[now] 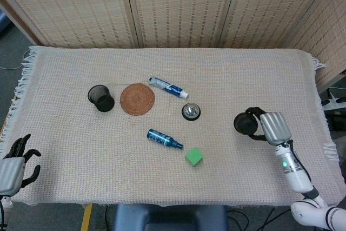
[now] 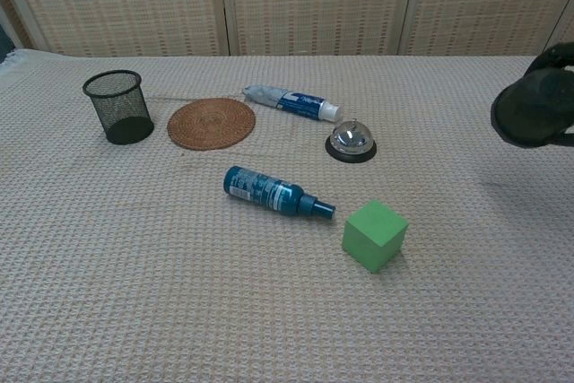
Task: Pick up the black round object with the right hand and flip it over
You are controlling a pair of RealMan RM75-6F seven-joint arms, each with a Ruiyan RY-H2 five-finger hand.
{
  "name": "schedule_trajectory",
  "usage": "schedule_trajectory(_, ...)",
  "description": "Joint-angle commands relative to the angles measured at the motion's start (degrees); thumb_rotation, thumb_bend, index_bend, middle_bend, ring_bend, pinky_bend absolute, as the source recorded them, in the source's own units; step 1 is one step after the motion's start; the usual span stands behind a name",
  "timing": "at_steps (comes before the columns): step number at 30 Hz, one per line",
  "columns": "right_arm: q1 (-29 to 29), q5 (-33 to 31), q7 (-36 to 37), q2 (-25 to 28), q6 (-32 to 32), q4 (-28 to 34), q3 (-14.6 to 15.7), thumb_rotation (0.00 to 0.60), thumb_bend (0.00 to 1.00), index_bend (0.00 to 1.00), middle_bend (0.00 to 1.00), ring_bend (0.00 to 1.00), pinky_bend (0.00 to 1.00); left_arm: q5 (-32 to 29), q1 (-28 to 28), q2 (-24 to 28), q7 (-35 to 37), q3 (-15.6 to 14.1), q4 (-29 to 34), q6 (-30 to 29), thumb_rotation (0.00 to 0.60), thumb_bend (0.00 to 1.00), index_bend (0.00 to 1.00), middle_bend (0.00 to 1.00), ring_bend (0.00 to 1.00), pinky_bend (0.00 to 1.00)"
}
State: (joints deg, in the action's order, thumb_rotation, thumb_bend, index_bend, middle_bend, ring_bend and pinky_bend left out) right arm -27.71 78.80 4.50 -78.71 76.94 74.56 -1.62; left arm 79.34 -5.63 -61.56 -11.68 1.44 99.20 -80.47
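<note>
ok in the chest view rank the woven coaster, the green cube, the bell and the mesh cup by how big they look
1. woven coaster
2. mesh cup and green cube: look about alike, and the cube sits nearer the camera, so no firm ranking.
3. bell, smallest.

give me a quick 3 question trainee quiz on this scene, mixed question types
1. True or false: the black round object is lying on the table cloth.
2. Which item lies nearest the green cube?
A. mesh pen cup
B. blue spray bottle
C. woven coaster
3. Fill in the missing word: the silver call bell sits just below the cap end of the ______ tube.

Key
1. False: the right hand holds it above the cloth, with a shadow below it in the chest view.
2. B
3. toothpaste

The left hand holds nothing, fingers apart, at the table's near left corner.
</note>
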Motion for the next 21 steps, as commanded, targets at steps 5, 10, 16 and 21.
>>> schedule_trajectory(5, 6.1, 13.2, 13.2, -3.7, 14.6, -12.2, 1.3, 0.600, 0.16, 0.55, 0.54, 0.67, 0.74, -0.1, -0.1, -0.1, -0.3, 0.0, 0.1, 0.1, 0.600, 0.42, 0.41, 0.00, 0.00, 0.40)
schedule_trajectory(10, 6.6, -3.7, -8.9, 4.5, -2.6, 2.9, -0.7, 0.600, 0.16, 0.56, 0.54, 0.67, 0.75, -0.3, -0.1, -0.2, -0.6, 0.1, 0.0, 0.2, 0.600, 0.42, 0.41, 0.00, 0.00, 0.40)
schedule_trajectory(16, 3.9, -25.2, -31.5, 7.3, -10.1, 13.2, -5.5, 0.600, 0.16, 0.56, 0.54, 0.67, 0.75, -0.3, -0.1, -0.1, -0.6, 0.1, 0.1, 0.1, 0.600, 0.42, 0.41, 0.00, 0.00, 0.40)
schedule_trajectory(21, 4.3, -13.9, -20.7, 4.8, -7.1, 10.1, -5.7, 0.600, 0.16, 0.54, 0.54, 0.67, 0.75, -0.3, -0.2, -0.2, -0.5, 0.0, 0.0, 0.3, 0.600, 0.42, 0.41, 0.00, 0.00, 0.40)
